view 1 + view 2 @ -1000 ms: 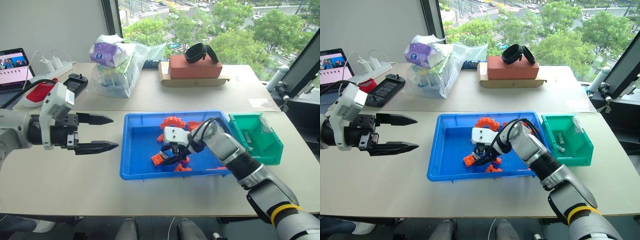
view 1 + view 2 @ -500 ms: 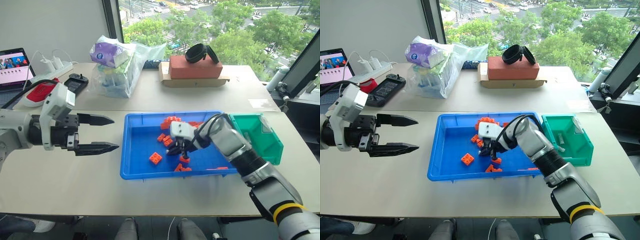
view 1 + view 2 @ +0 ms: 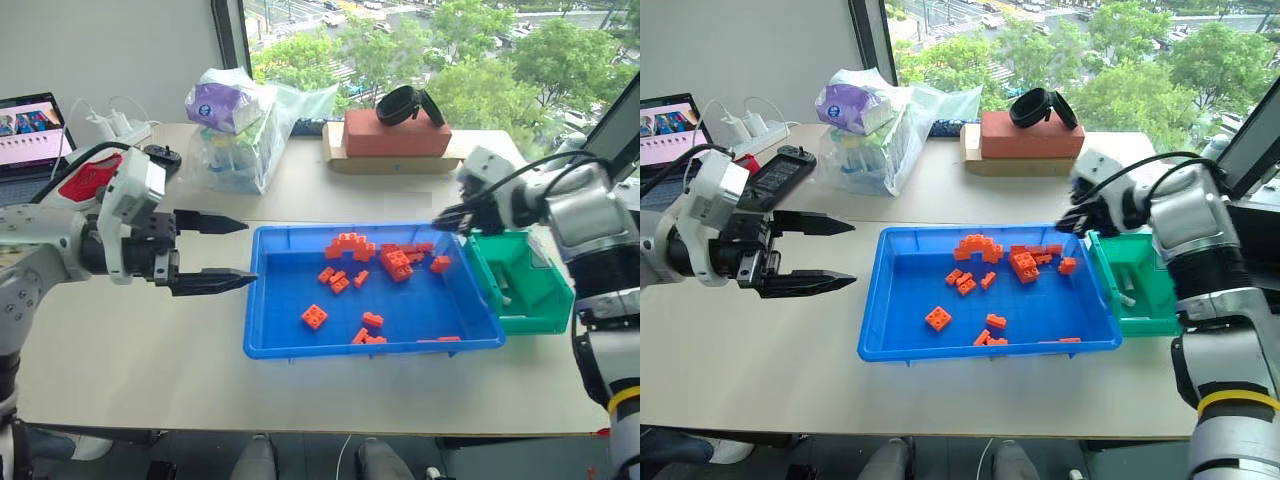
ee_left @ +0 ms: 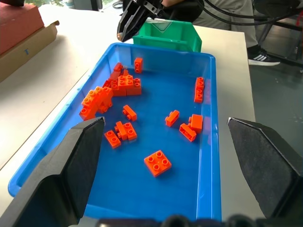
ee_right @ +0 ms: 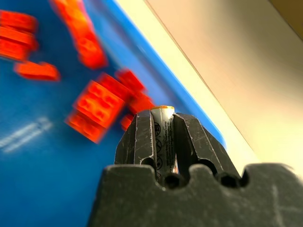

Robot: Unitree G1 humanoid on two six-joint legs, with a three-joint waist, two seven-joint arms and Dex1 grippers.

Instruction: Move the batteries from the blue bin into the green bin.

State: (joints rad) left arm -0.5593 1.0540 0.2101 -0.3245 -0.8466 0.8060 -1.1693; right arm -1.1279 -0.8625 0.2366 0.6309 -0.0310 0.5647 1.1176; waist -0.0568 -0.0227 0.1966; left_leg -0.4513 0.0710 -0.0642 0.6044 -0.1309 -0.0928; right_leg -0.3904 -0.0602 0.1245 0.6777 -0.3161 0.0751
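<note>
Now battery [image 5: 162, 137] clamped in right tool [image 5: 161, 130].

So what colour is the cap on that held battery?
Orange, on the battery tip; the right wrist view shows it best.

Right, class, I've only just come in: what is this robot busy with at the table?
It is sorting batteries out of a blue bin of orange bricks. The right gripper is shut on a battery and sits above the far right corner of the blue bin, next to the green bin, where another battery already lies. The left gripper hangs open beside the blue bin.
</note>
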